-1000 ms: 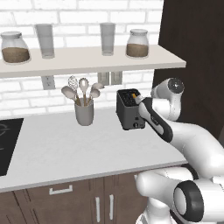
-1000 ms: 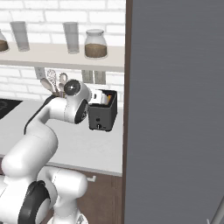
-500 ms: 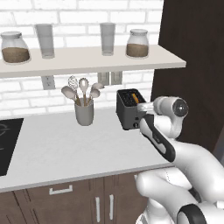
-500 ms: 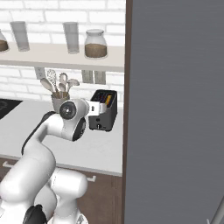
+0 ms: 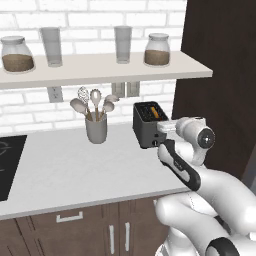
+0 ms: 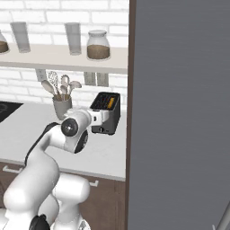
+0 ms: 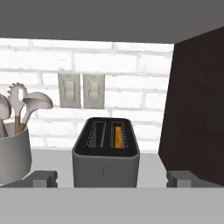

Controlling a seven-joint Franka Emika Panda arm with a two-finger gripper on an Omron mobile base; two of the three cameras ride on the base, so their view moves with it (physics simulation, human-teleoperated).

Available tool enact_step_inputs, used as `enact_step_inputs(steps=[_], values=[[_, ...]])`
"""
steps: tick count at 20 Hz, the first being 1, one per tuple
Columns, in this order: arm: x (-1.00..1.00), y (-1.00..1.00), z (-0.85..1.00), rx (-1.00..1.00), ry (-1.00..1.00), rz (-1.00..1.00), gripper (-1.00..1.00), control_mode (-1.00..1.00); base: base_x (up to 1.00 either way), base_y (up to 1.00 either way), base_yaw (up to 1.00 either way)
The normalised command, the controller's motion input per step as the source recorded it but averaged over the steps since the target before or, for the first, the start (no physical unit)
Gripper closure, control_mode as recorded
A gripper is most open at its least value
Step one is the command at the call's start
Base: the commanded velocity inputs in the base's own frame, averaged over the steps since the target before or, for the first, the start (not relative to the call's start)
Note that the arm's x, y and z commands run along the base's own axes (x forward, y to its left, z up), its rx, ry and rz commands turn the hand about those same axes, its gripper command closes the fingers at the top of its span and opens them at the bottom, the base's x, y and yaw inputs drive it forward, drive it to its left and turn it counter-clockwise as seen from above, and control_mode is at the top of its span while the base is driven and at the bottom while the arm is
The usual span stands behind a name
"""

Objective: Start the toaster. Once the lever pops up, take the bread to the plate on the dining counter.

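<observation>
On the pale worktop (image 5: 75,175), unlabelled toaster (image 7: 106,158) with bread (image 7: 118,137); tool (image 7: 109,178) released.

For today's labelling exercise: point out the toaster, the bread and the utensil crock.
toaster (image 7: 106,168), hand view, front face.
bread (image 7: 118,136), hand view, slice edge showing in the right slot.
utensil crock (image 5: 96,130), left base view, grey side wall.

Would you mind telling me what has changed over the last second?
The arm's wrist has dropped from toaster-top height to level with the toaster's front. The gripper stays open, holding nothing. The bread stays in its slot, and the utensil crock is unmoved.
</observation>
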Motion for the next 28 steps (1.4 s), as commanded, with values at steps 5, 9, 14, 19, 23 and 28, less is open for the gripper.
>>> enact_step_inputs(steps=[5,9,14,19,23,28], values=[[0.24,0.0,0.0,0.01,-0.01,-0.01,-1.0,-1.0,0.0,0.0,0.0],[0.0,0.0,-0.21,0.07,0.0,0.0,-1.0,-1.0,0.0,0.0,0.0],[0.04,0.0,-0.29,0.07,-0.02,0.0,-1.0,-1.0,0.0,0.0,0.0],[0.07,0.0,-0.14,0.06,-0.09,0.0,-1.0,-1.0,0.0,0.0,0.0],[0.23,0.0,0.0,0.03,-0.09,0.0,-1.0,-1.0,0.0,0.0,0.0],[0.3,0.0,-0.07,0.0,-0.02,0.0,-1.0,-1.0,0.0,0.0,0.0]])
